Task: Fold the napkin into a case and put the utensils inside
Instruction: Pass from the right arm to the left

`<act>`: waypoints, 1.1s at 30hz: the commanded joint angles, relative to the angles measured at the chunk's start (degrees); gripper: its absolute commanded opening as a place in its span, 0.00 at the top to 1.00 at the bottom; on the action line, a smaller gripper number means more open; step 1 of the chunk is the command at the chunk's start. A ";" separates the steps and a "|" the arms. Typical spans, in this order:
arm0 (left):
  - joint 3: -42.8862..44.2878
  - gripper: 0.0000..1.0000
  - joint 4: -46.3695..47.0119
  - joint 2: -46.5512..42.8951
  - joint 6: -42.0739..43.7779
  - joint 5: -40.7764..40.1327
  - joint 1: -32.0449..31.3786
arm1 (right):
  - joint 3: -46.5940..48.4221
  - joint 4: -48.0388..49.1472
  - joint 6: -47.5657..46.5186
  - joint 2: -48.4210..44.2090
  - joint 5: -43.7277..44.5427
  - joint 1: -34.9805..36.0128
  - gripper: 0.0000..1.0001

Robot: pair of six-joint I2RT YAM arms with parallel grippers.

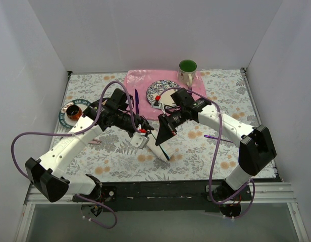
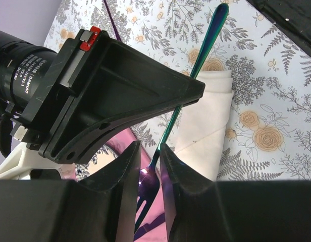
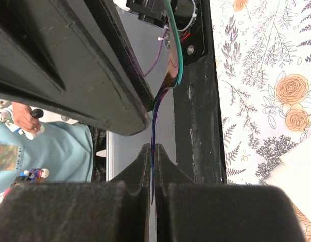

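Note:
An iridescent purple-teal fork (image 2: 196, 65), one of the utensils, hangs slanted above the table between both arms. My left gripper (image 2: 150, 148) is part open around its purple tined head. Further along, my right gripper (image 3: 154, 148) is shut on the thin handle, which shows edge-on there. The handle's far end points past the napkin (image 2: 208, 126), a cream-white cloth folded into a narrow case lying flat on the floral table. From above, the left gripper (image 1: 144, 132) and right gripper (image 1: 160, 138) meet just over the napkin (image 1: 156, 152). A second purple utensil (image 1: 212, 136) lies to the right.
A pink placemat (image 1: 143, 80) at the back carries a patterned plate (image 1: 163, 91), with a green cup (image 1: 187, 68) beside it. A dark purple knife (image 1: 136, 101) lies on the placemat's left edge. A small bowl on a coaster (image 1: 73, 112) sits far left.

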 commanded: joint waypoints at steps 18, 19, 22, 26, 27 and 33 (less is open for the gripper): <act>0.55 0.85 -5.26 1.65 5.34 -2.01 -2.14 | 2.71 -1.23 -2.01 -0.77 -0.58 0.97 0.99; 0.55 0.87 -5.26 1.74 5.17 -2.18 -2.05 | 2.80 -1.14 -2.01 -0.69 -0.58 0.88 0.99; 0.38 0.94 -4.82 1.66 4.64 -2.19 -2.05 | 2.62 -1.23 -2.27 -0.86 -0.49 0.97 0.99; -1.46 1.00 -2.02 0.16 3.24 -2.62 -2.05 | 2.62 -1.14 -2.27 -0.86 -0.32 0.97 0.99; -2.08 1.00 -1.49 -0.10 3.23 -2.71 -2.05 | 2.71 -1.23 -2.27 -0.86 -0.23 0.97 0.99; -2.61 1.00 -1.22 -0.11 2.71 -4.29 -2.23 | 2.80 -0.97 -1.92 -0.60 -0.67 1.06 0.96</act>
